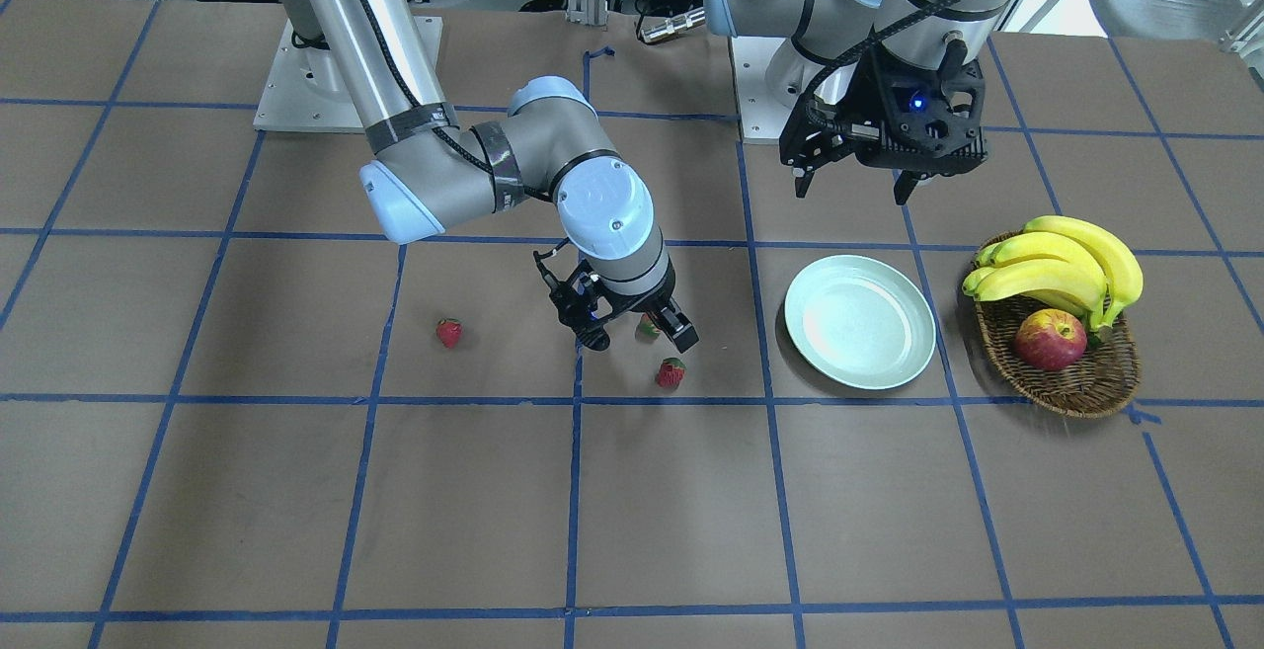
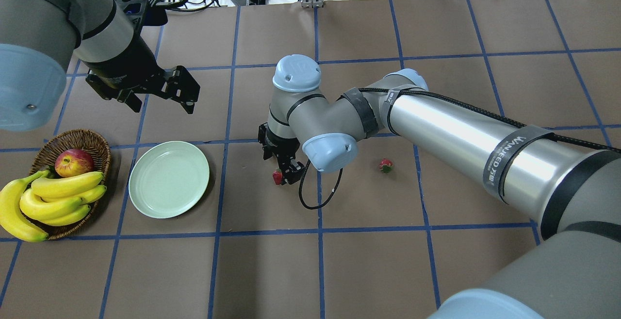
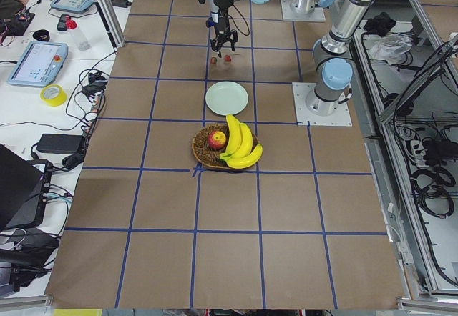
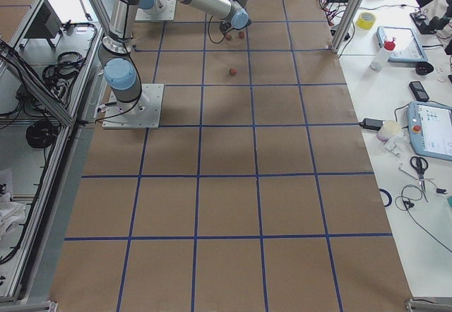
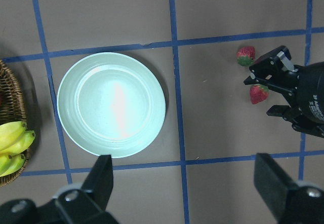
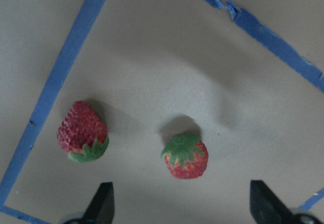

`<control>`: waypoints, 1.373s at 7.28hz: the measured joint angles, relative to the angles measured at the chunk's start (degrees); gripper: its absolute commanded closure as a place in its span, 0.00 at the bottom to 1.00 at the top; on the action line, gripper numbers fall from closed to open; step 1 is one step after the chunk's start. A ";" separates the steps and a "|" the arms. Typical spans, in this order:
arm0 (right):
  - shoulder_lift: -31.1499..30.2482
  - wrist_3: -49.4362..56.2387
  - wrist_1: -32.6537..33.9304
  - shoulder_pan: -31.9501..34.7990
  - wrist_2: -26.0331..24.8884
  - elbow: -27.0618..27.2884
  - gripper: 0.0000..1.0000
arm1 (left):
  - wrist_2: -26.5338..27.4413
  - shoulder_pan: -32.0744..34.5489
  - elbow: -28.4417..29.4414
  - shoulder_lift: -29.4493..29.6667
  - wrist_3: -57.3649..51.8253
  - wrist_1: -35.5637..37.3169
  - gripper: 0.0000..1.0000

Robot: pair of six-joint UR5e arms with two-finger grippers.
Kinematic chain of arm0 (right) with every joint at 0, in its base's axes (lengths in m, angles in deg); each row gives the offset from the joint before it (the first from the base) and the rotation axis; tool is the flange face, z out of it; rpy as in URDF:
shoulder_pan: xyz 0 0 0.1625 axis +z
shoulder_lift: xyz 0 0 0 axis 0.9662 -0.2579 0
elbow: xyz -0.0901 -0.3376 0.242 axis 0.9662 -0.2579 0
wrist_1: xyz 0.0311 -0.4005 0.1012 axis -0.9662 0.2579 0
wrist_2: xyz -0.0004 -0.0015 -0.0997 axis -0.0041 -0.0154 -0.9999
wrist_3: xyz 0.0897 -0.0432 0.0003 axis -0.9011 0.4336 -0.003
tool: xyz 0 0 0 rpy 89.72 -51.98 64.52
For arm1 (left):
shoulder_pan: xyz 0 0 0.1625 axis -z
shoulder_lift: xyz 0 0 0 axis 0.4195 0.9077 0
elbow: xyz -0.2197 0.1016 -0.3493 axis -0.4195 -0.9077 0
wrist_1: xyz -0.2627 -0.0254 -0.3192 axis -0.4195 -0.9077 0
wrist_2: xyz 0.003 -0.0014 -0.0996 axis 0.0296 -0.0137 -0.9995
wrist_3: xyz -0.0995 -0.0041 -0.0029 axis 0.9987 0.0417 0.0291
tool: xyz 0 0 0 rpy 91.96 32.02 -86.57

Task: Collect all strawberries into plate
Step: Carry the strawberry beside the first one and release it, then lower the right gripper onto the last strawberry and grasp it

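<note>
- Bench (image 1: 197,491): brown surface squared off with blue tape (image 1: 574,501).
- Right gripper (image 1: 637,335): pointed down over the middle of the bench, low over the surface. Jaws spread wide, clamped on nothing.
- First strawberry (image 6: 186,155): lies on the bench in line with the gap between the right gripper's fingertips (image 6: 104,203). It touches neither one, and its green cap is turned toward the wrist camera.
- Second strawberry (image 1: 671,372): just beside the first, on the side toward the operators' edge and the plate, outside the jaws. It sits close to a tape line.
- Third strawberry (image 1: 449,333): alone on the bench, well apart from the other two, toward the robot's right end.
- Plate (image 1: 859,323): pale mint green, flat on the bench between the two near strawberries and the basket. One tape line runs between it and them.
- Left gripper (image 1: 852,190): hangs in the air on the robot's side of the plate, well above the surface. Jaws wide apart, gripping nothing. Its wrist camera looks straight down on the plate.
- Basket (image 1: 1076,387): brown wicker, just beside the plate toward the bench's left end. It carries a bunch of bananas (image 1: 1066,264) and a red apple (image 1: 1050,340).
</note>
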 measured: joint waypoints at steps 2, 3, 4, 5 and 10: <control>-1.74 6.57 -0.88 -0.60 -6.09 0.29 0.00 | -0.02 0.00 0.00 0.02 -0.04 -0.01 0.00; -3.31 14.40 -1.95 -1.58 -10.43 1.09 0.00 | -0.02 0.00 0.00 0.03 -0.02 -0.02 0.00; -5.15 22.73 -2.72 -3.39 -13.87 2.74 0.01 | -0.02 0.00 0.00 0.03 -0.01 -0.01 0.00; -7.59 31.21 -3.13 -6.20 -16.42 5.63 0.01 | -0.01 0.00 0.00 0.03 0.00 -0.04 0.00; -15.31 59.65 5.81 -19.63 -17.57 22.41 0.09 | 0.06 0.00 0.00 -0.07 0.00 -0.06 0.00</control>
